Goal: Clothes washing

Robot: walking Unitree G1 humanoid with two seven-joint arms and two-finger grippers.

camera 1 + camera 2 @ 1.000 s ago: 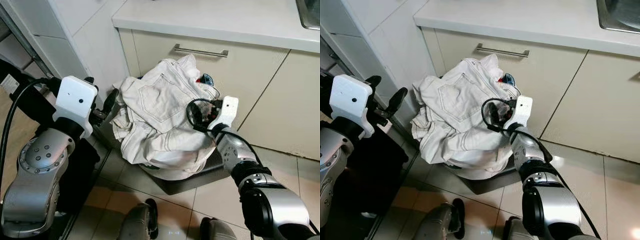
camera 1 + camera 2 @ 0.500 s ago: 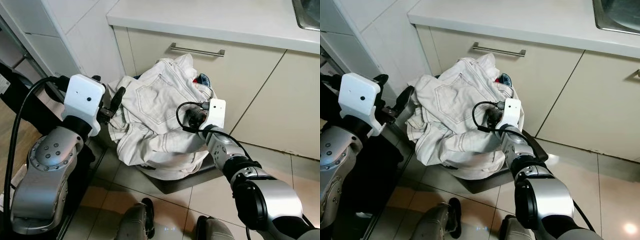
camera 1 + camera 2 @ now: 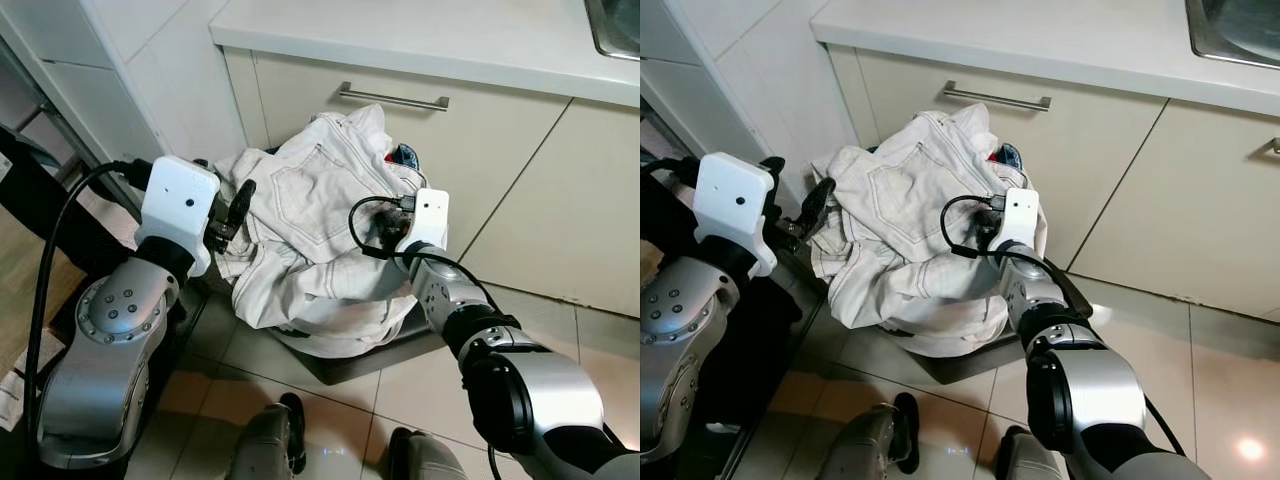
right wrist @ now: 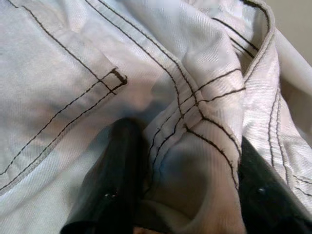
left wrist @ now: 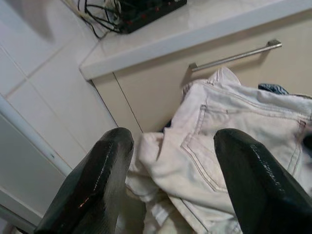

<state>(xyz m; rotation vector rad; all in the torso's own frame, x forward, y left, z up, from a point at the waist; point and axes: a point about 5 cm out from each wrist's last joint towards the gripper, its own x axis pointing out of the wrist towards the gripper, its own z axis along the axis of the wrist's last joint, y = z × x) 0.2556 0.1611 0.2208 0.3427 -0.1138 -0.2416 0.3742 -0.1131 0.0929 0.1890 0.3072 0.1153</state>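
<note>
On my left, a white tiled wall runs close beside the left gripper, whose fingers stand apart with nothing between them, hovering at the left edge of the white jeans. The jeans are heaped over a dark laundry basket on the tiled floor, just in front of the cream cabinet with its metal handle. My right gripper is pressed into the right side of the heap, fingers apart with a seamed fold of jeans bunched between them. I see bare floor to the right of the basket.
</note>
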